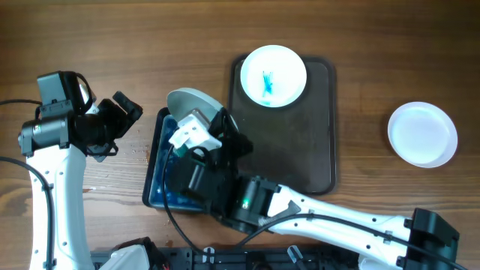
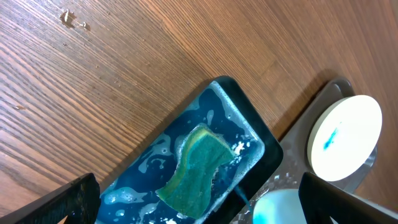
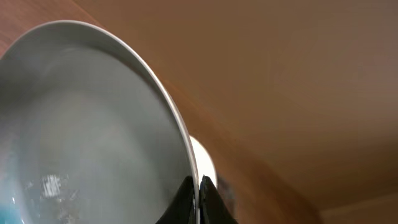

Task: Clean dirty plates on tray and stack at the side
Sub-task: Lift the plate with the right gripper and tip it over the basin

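Note:
My right gripper is shut on the rim of a white plate, holding it tilted on edge. From overhead, that plate hangs over the far end of the black basin, with the right gripper just below it. A second plate, marked with a turquoise smear, lies at the far end of the dark brown tray. A plain white plate rests on the table to the right. My left gripper stands open, left of the basin and holding nothing.
In the left wrist view, a green sponge lies in the basin's foamy blue water. The smeared plate shows at the right there. Small drops of water dot the wooden table. The right arm crosses the near table edge.

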You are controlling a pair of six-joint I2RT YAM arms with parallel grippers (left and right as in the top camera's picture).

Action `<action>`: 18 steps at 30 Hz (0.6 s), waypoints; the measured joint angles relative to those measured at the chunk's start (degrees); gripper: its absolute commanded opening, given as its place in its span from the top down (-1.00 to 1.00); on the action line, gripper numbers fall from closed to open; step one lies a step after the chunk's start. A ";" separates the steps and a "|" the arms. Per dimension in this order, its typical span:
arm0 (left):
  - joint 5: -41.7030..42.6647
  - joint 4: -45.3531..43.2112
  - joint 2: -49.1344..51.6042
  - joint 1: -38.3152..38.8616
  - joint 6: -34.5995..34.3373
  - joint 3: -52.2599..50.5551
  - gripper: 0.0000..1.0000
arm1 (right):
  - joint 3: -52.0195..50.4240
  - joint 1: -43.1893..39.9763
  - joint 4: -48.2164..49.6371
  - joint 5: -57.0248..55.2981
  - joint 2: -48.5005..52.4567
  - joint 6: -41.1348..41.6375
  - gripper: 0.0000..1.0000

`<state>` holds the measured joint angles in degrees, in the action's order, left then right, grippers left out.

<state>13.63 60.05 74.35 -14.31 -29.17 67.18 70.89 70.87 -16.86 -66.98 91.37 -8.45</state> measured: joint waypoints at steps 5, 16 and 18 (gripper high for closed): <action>0.00 0.00 0.00 0.00 0.00 0.00 -1.00 | 0.00 1.40 0.24 -1.46 0.00 -2.38 0.91; 0.00 0.00 0.00 0.00 0.00 0.00 -1.00 | 0.00 1.46 3.08 -2.10 0.00 -6.49 0.91; 0.00 0.00 0.00 0.00 0.00 0.00 -1.00 | -0.02 1.46 3.19 -2.10 0.00 -7.39 0.91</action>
<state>13.63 60.05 74.35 -14.31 -29.17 67.18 70.87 72.34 -13.67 -69.08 91.37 -15.84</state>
